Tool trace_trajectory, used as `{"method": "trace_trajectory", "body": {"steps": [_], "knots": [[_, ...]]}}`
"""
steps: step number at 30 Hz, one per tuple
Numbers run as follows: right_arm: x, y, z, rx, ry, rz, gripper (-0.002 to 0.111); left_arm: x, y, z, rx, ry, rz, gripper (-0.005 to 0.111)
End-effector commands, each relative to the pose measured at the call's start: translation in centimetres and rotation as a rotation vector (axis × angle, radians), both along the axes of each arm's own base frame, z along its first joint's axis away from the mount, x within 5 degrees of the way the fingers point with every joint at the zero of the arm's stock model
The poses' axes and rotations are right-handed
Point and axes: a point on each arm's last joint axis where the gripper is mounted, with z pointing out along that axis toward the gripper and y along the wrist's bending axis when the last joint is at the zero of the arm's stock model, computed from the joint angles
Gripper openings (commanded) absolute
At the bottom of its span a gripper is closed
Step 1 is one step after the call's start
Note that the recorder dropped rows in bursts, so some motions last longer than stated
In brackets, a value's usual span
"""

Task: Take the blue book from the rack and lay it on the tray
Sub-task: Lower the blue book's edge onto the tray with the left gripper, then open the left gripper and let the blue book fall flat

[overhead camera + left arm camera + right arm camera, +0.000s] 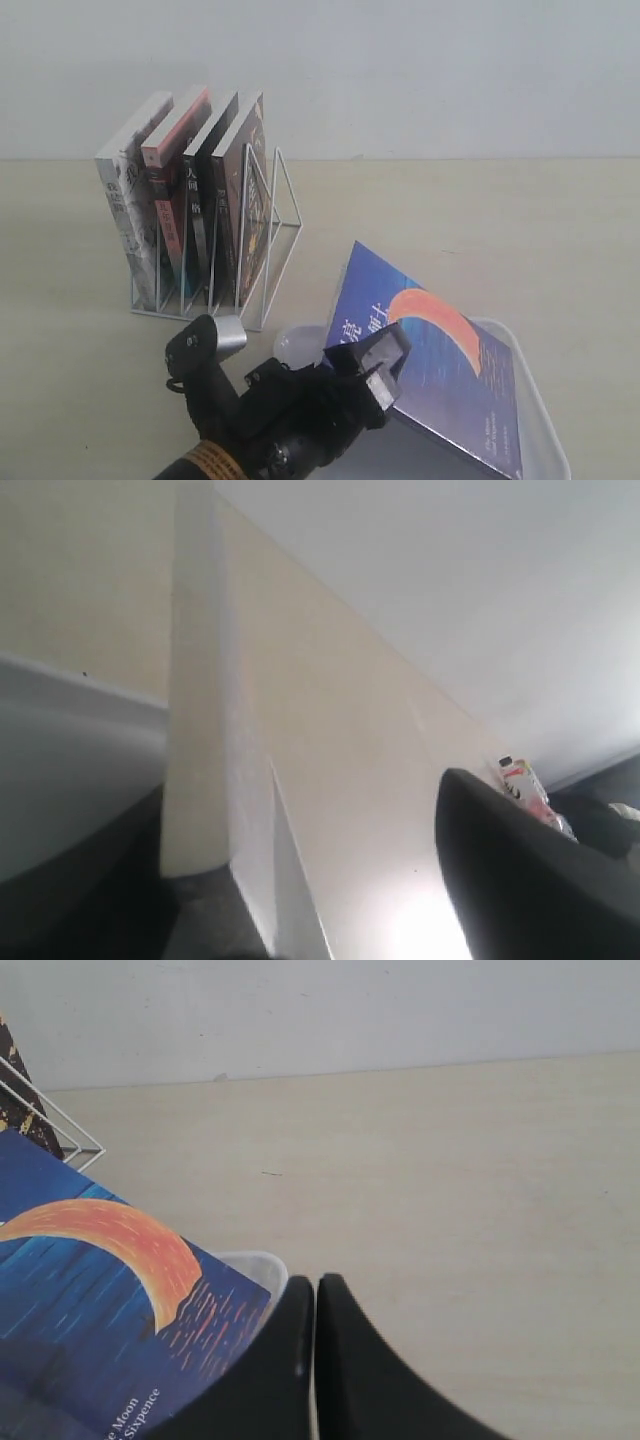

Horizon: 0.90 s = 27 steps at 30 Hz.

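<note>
The blue book (440,370), with its orange crescent, lies tilted over the white tray (535,400), its low end down in the tray and its high corner at my left gripper (368,375). In the left wrist view the book's cream page edge (195,760) stands between the jaws, against the finger on the tray side, and a wide gap separates it from the other finger (520,880). The left gripper (300,795) is open. My right gripper (315,1295) is shut with nothing in it, beside the book (90,1300) and the tray's corner (258,1265). The rack (275,235) stands at the back left.
Several books (185,190) with black, pink-teal and pale spines stand upright in the rack's left slots; its right slots hold none. A wire divider (60,1130) of the rack shows in the right wrist view. A small carton (522,777) lies far off. The wall runs behind the table.
</note>
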Motion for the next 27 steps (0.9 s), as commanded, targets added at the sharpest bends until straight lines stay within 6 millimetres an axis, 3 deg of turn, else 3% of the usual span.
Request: {"method": "trace_trajectory", "body": {"steps": [1, 6, 11, 17, 27], "knots": [[0.0, -0.1, 0.2, -0.001, -0.017, -0.008, 0.000, -0.5, 0.7, -0.7, 0.066, -0.004, -0.029, 0.064], [0.0, -0.1, 0.2, -0.001, -0.017, -0.008, 0.000, -1.1, 2.3, -1.5, 0.158, -0.019, -0.046, 0.064], [0.0, -0.1, 0.2, -0.001, -0.017, -0.008, 0.000, -1.2, 2.6, -1.2, 0.190, -0.044, -0.057, 0.064], [0.0, -0.1, 0.1, -0.002, -0.015, -0.008, 0.000, -1.6, 2.7, -0.2, 0.321, -0.085, -0.125, 0.064], [0.0, -0.1, 0.1, -0.002, -0.015, -0.008, 0.000, -2.8, 5.7, 3.0, 0.431, -0.164, -0.180, 0.064]]}}
